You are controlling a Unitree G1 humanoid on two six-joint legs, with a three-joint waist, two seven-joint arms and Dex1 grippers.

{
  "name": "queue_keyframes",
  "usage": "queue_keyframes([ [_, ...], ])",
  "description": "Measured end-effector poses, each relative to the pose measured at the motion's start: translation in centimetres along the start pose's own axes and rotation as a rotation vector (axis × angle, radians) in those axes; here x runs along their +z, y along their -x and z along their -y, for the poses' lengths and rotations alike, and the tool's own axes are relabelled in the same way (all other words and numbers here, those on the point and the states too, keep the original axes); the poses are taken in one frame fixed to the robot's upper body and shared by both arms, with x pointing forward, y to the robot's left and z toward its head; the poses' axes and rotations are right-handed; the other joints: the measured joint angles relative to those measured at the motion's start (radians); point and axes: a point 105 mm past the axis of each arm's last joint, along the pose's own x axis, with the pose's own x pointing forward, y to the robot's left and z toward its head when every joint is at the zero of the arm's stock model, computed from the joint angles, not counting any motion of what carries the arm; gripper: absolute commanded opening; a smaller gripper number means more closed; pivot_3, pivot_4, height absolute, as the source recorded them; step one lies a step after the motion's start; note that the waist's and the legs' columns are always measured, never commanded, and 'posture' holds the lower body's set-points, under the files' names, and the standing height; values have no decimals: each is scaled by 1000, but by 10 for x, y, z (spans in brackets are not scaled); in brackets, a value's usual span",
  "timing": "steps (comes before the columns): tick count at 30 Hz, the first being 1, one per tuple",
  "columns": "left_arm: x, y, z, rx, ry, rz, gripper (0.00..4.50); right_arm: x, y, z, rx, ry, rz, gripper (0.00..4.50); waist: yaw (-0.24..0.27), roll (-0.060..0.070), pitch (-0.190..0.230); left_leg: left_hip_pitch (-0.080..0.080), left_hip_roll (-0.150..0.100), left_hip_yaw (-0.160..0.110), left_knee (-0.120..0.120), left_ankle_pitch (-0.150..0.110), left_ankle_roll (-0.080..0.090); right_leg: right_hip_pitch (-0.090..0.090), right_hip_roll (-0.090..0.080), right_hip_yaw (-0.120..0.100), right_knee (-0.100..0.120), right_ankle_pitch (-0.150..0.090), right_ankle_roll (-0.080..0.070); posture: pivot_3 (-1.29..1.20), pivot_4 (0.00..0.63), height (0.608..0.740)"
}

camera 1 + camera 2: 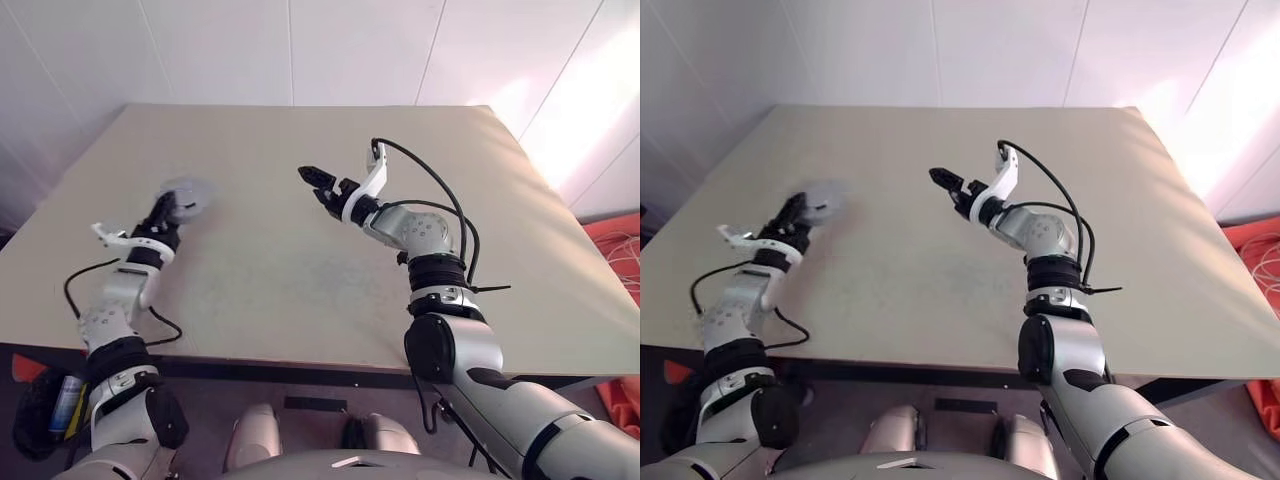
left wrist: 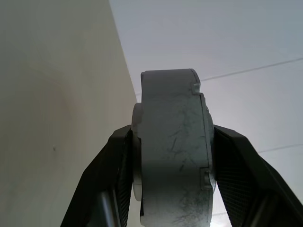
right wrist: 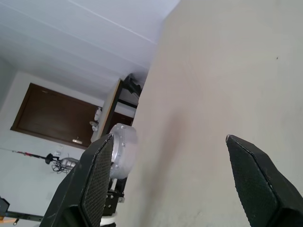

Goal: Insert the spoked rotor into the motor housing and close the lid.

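The motor housing [image 2: 173,146] sits clamped between the left fingers [image 2: 116,179].

Over the left part of the table [image 1: 300,270], the left gripper [image 1: 172,207] holds the motor housing [image 1: 187,193] clamped edge-on between its two fingers [image 2: 113,179], lifted off the surface. To the right of it, near the middle of the table and well apart, the right gripper [image 1: 316,183] hangs above the tabletop with its fingers spread wide and nothing between them, pointing toward the left side. Behind the table stands a wall [image 1: 300,50].
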Motion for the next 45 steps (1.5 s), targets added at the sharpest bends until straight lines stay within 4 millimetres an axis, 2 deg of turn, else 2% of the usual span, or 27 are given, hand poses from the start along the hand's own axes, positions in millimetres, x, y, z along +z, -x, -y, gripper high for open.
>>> queue_keyframes([
  [4, 24, 9, -25, 118, -32, 105, 2071, -3, 1, 2, -6, -10, -17, 4320, 1, -2, -1, 1, 0, 0, 1, 0, 0, 1, 0, 0, 0, 0, 0, 0, 0, 740],
  [9, 34, 21, -60, 282, -39, 167, 2071, -4, 1, 5, -14, -19, -23, 4320, 1, -7, -1, 1, 1, 0, 2, 0, 0, 1, 0, 0, 1, 0, 0, 0, 0, 740],
  [16, 36, 16, -59, 293, -50, 181, 2071, -7, -1, 5, -13, -22, -30, 4320, 1, -8, -2, 1, 1, 0, 4, 0, 0, 1, 0, 0, 3, 0, 0, 0, 0, 740],
  [23, 48, 15, -60, 312, -118, 231, 4293, -9, -1, 8, -22, -32, -39, 4358, -2, -8, -2, 5, 3, 0, 8, 0, 0, 3, 0, 0, 7, 0, 0, 0, 0, 740],
  [25, 56, 14, -62, 334, -142, 265, 4468, -10, -1, 9, -26, -32, -41, 4358, -7, -8, -2, 10, 4, 1, 6, 1, -2, 8, 1, 1, 7, -3, 4, 0, 0, 740],
  [30, 87, 32, -83, 483, -244, 398, 4468, -13, -2, 10, -34, -25, -55, 4358, -45, -5, -4, 38, 5, 3, -8, 3, -6, 30, 4, 2, -2, -6, 0, 0, 0, 740],
  [33, 119, 56, -93, 623, -351, 508, 4468, -14, -2, 13, -46, -22, -66, 4358, -79, -3, -5, 45, 6, 1, -12, 1, -9, 30, 5, 1, -2, -7, -1, 0, 0, 740],
  [38, 150, 86, -97, 765, -522, 633, 4468, -10, 2, 18, -63, -13, -63, 4358, -101, -2, -6, 44, 10, 1, -12, -6, -17, 22, 12, 6, -2, -8, -2, 0, 0, 740],
  [41, 168, 104, -94, 831, -610, 713, 4468, -13, 1, 16, -49, -4, -75, 4358, -99, -2, -7, 32, 13, -1, -10, -8, -19, 11, 16, 7, 0, -9, -5, 0, 0, 740],
  [44, 189, 110, -78, 836, -671, 793, 4468, -15, 1, 16, -45, 14, -88, 4358, -66, -8, -8, 18, 17, -3, -2, -7, -17, -3, 18, 3, 6, -6, -14, 0, 0, 740],
  [45, 198, 106, -64, 811, -699, 828, 4468, -16, 1, 16, -43, 21, -95, 4358, -47, -12, -7, 17, 18, -3, -1, -7, -17, -5, 18, 3, 8, -6, -15, 0, 0, 740],
])
